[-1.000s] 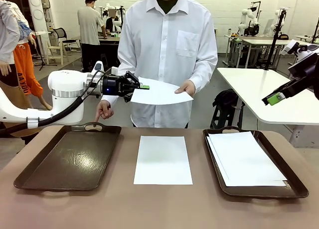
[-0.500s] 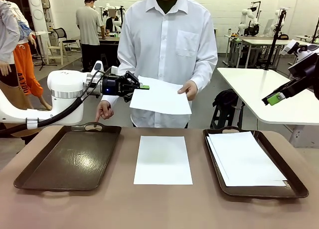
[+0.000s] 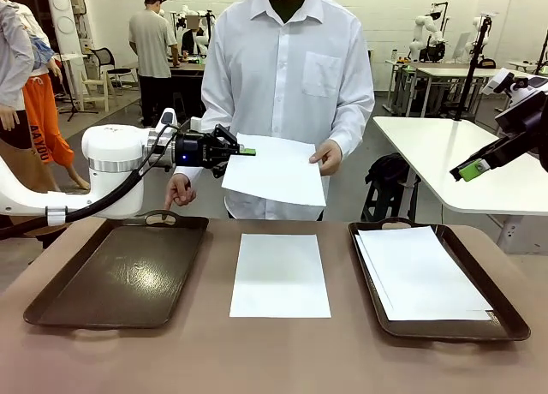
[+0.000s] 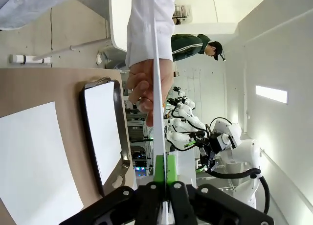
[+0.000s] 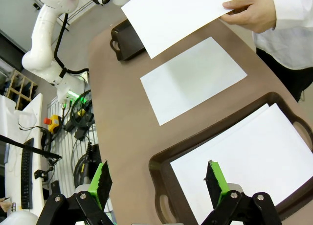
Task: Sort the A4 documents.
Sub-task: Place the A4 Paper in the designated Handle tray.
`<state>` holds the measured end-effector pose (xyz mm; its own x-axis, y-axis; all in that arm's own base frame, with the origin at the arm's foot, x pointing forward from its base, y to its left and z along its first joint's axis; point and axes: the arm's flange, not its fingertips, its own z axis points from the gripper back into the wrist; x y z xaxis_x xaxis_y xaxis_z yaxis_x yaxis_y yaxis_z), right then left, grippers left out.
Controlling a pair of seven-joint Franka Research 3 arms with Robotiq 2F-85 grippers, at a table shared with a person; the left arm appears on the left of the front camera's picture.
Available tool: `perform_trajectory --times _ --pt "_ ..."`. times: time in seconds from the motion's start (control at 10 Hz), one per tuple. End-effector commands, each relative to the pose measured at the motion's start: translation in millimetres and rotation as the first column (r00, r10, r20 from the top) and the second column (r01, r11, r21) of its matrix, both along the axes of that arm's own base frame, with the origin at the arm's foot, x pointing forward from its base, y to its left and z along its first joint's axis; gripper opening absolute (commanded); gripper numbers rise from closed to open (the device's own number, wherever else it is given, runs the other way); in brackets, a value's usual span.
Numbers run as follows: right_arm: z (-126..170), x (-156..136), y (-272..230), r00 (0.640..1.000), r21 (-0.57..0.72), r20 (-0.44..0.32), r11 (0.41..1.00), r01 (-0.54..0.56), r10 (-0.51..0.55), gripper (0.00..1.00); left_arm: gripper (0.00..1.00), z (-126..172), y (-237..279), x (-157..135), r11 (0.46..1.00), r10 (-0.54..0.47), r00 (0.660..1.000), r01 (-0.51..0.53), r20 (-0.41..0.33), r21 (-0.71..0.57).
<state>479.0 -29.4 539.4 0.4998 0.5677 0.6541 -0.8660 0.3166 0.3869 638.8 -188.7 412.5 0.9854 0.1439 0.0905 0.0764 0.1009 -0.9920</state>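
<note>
Tilted lower, the sheet (image 3: pixel 276 168) hangs over a brown table (image 3: pixel 282 360), white wall (image 3: pixel 394 8) behind.

Brown worktop (image 3: pixel 282 360) across foreground. Two dark brown trays with loop handles on it: left tray (image 3: pixel 120 278) toward left edge, right tray (image 3: pixel 454 332) toward right edge, well apart. Person in white button shirt (image 3: pixel 287 77) standing at far side, behind middle. White table (image 3: pixel 445 154) behind at right; black bag (image 3: pixel 390 171) low beside it. Farther back: person in grey T-shirt and black cap (image 3: pixel 154 43), back turned; chair (image 3: pixel 107 64) to left of that person. More white tables (image 3: pixel 445 71) before white brick wall (image 3: pixel 385 8).
</note>
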Motion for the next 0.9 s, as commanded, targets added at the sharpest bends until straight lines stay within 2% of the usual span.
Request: perform_trajectory --times 0.0,0.6,0.8 --pt "-1 0 1 1.000 0.002 0.001 1.000 -0.002 0.002 1.00 0.00 6 -1 0 1.000 0.007 1.000 -0.006 -0.010 0.008" --pt "-1 0 1 1.000 0.002 0.001 1.000 -0.002 0.002 1.00 0.01 0 0 0 1.000 0.000 1.000 0.000 0.001 0.000" --pt "-1 0 1 1.000 0.002 0.001 1.000 -0.002 0.002 1.00 0.01 23 5 -15 0.996 -0.025 0.998 0.020 0.057 0.089"
